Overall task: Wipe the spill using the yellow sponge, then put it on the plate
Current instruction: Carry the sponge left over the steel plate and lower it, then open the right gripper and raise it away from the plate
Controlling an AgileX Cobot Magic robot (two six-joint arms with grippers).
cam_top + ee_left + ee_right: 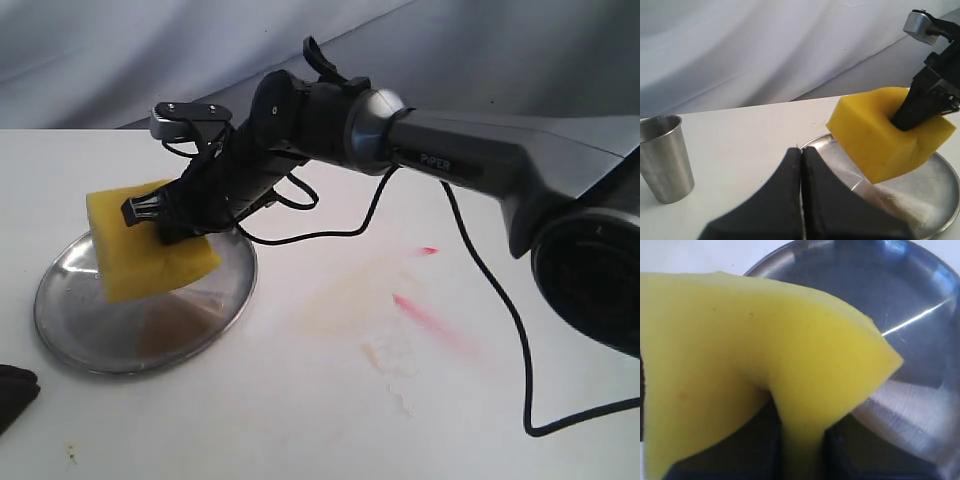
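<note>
My right gripper (165,215) is opening to let go of the yellow sponge (130,255), still between its fingers over the steel plate (80,335) at the left of the table. The sponge (740,355) fills the right wrist view, with the plate (920,300) right behind it. In the left wrist view the sponge (875,130) hangs tilted above the plate (935,195), a lower corner close to the plate's surface. Only a faint tan smear of the spill (345,290) shows on the white table. My left gripper (801,152) is shut and empty near the plate's rim.
A pink-red streak (425,315) and dot (428,250) mark the table right of the smear. A steel cup (665,157) stands beside the plate. A black cable (510,330) hangs from my right arm. Part of a dark object (15,390) lies at the front left edge.
</note>
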